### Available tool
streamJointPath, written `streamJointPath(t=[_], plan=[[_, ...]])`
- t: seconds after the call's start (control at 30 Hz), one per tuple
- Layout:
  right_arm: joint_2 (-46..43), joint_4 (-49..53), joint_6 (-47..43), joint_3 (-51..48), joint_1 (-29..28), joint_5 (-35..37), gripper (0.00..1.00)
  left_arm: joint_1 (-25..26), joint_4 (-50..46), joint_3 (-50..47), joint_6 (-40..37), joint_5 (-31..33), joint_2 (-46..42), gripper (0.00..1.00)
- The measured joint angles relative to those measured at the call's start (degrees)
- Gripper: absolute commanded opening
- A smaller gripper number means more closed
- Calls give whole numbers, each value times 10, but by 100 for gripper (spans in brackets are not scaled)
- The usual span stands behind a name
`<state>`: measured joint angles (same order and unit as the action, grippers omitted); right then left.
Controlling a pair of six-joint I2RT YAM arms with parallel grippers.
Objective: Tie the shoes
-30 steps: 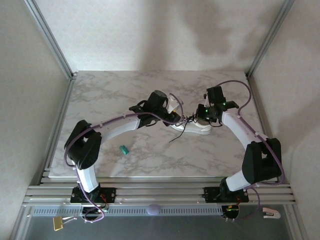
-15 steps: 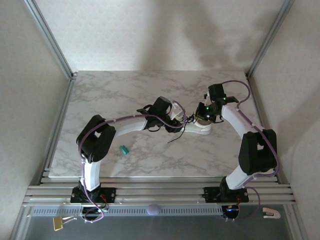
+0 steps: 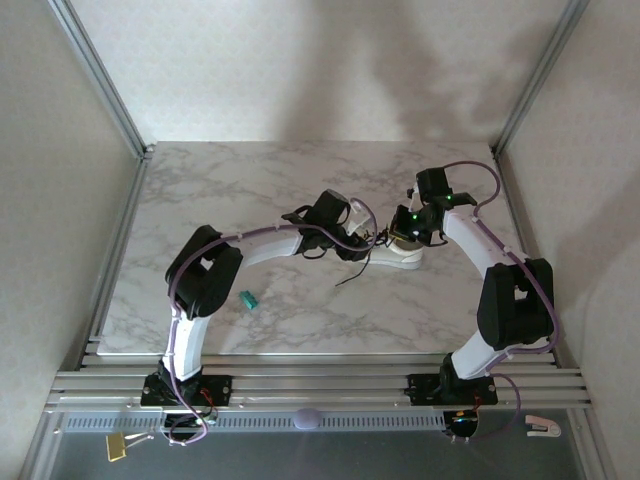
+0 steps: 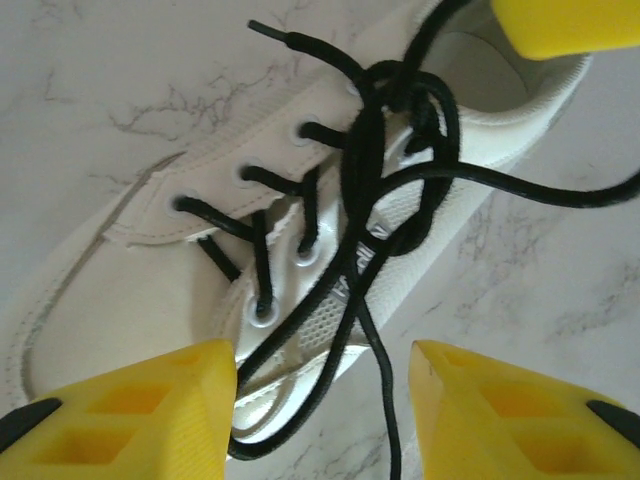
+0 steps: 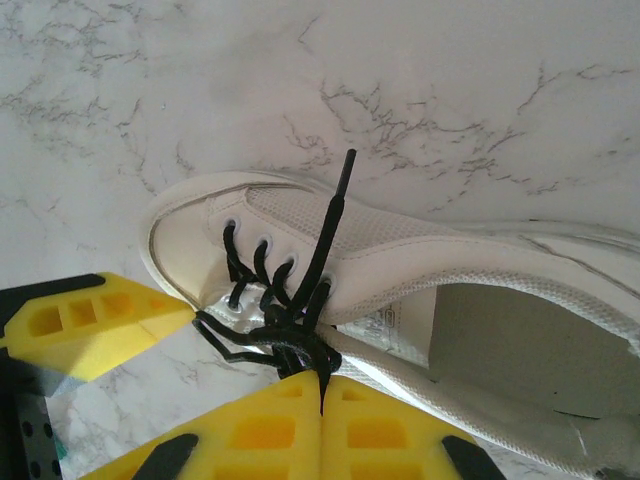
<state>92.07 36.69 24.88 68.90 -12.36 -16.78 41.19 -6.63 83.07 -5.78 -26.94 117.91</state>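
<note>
The white sneaker [image 3: 403, 260] lies on the marble table right of centre, with both grippers over its laced front. In the left wrist view my left gripper [image 4: 322, 405] stands open above the shoe [image 4: 120, 290]. Black laces [image 4: 365, 170] run loose through the gap between its yellow fingers [image 4: 130, 415]. In the right wrist view my right gripper [image 5: 322, 400] is shut on a lace strand at the tangled knot [image 5: 285, 335], beside the shoe's [image 5: 480, 270] opening. From above, the left gripper [image 3: 362, 238] and right gripper [image 3: 392, 234] nearly meet.
A small teal object [image 3: 248, 299] lies on the table [image 3: 220, 190] toward the near left. A loose lace end [image 3: 350, 278] trails onto the marble in front of the shoe. Metal frame posts [image 3: 100, 80] and walls close in the sides.
The left arm has stretched right, bringing its gripper closer over the laces, and its jaws have opened slightly. The right arm's elbow rose early on; its gripper stays shut at the knot.
</note>
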Motion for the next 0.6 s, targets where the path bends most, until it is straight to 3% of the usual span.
streamJointPath(t=[0.6], plan=[[0, 0, 0, 0, 0, -11, 0, 13, -36, 56, -7, 47, 40, 50]])
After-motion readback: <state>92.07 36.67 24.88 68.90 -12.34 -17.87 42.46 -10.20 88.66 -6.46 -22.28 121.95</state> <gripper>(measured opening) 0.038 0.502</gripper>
